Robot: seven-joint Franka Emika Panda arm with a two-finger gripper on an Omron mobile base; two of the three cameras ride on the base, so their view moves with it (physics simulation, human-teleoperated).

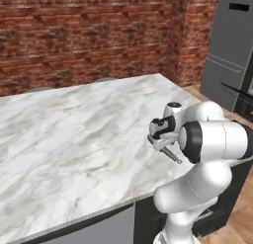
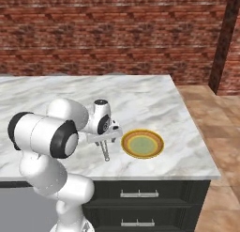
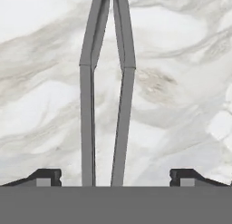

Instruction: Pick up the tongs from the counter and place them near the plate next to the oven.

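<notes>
The dark-grey tongs point(image 3: 106, 109) run straight up the hand view, two narrow arms close together on the white marble counter point(image 3: 181, 82). My gripper point(image 3: 115, 175) is open, its finger tips point(image 3: 45, 177) standing wide on either side of the tongs without touching them. From the right base view the gripper point(image 2: 105, 139) hangs low over the counter point(image 2: 140, 97), with the tongs point(image 2: 106, 152) sticking out beneath it, just left of the yellow plate point(image 2: 142, 143). The left base view shows the gripper point(image 1: 160, 142) and tongs point(image 1: 171, 155) near the counter's point(image 1: 74, 129) front right corner.
A brick wall point(image 2: 117, 34) backs the counter. Tall grey appliances point(image 1: 232, 45) stand beyond its right end. Dark drawers point(image 2: 138, 193) sit under the front edge, close to the plate. Brown tiled floor point(image 2: 211, 113) lies past the counter's right edge.
</notes>
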